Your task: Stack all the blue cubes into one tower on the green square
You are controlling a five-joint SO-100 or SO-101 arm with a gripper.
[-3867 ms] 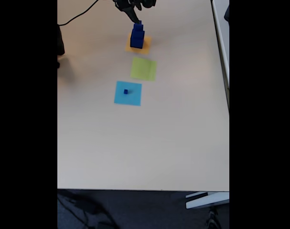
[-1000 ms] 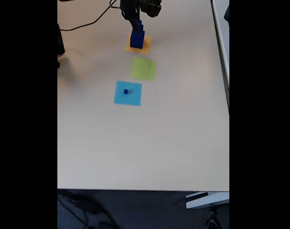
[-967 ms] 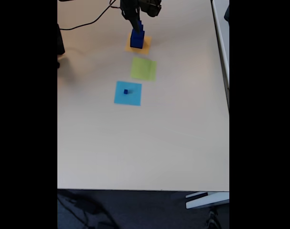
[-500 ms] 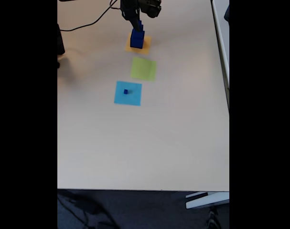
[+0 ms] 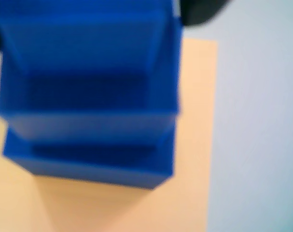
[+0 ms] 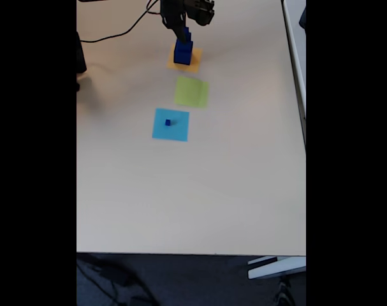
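The tool (image 6: 180, 30) sits down over the blue cubes (image 6: 183, 51) stacked on the orange-yellow square (image 6: 194, 62); whether it grips is unclear. The green square (image 6: 192, 92) lies bare. Lifting off-centre would probably topple the stack

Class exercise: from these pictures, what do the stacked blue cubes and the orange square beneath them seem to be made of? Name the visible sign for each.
Blue cubes: probably matte plastic or painted wood; uniform colour, crisp straight edges, no glare, though the wrist view is blurred.
Orange square: likely paper or thin card; it lies flat on the table with no visible thickness.
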